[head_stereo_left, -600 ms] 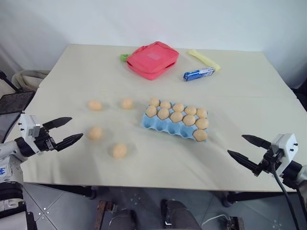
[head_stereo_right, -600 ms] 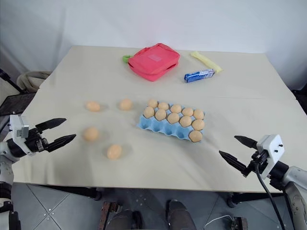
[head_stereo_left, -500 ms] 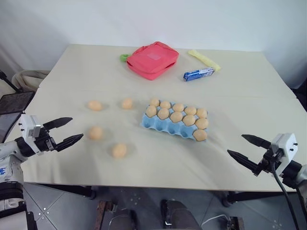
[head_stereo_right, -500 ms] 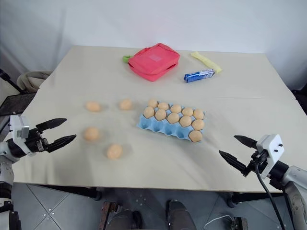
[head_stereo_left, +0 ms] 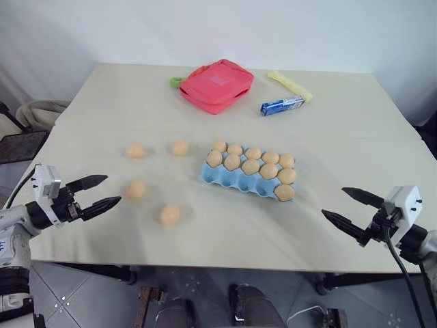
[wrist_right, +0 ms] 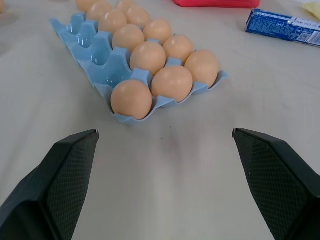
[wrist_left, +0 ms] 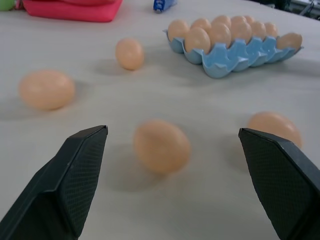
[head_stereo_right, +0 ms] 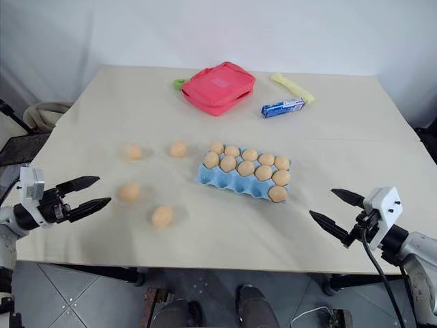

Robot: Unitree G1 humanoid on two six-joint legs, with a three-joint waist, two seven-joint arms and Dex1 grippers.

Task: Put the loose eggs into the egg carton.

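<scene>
Several loose eggs lie on the cream table left of the carton: two farther ones (head_stereo_left: 135,150) (head_stereo_left: 180,147) and two nearer ones (head_stereo_left: 136,190) (head_stereo_left: 170,214). The light blue egg carton (head_stereo_left: 235,182) sits mid-table, its far rows full of eggs. Its near row has several bare cups and one egg at the right end. My left gripper (head_stereo_left: 111,190) hovers open at the table's left edge, pointing at the nearest egg (wrist_left: 161,146) without touching it. My right gripper (head_stereo_left: 333,202) is open near the front right edge, facing the carton (wrist_right: 95,50), nothing between its fingers.
At the back of the table lie a red pouch (head_stereo_left: 216,84) with a green tab, a blue-and-white packet (head_stereo_left: 282,105) and a yellow strip (head_stereo_left: 291,84). The table's front edge runs just under both grippers.
My left gripper has drifted slightly nearer the table's front edge, still open. The right gripper has moved slightly away from that edge; the eggs and the carton have kept their places.
</scene>
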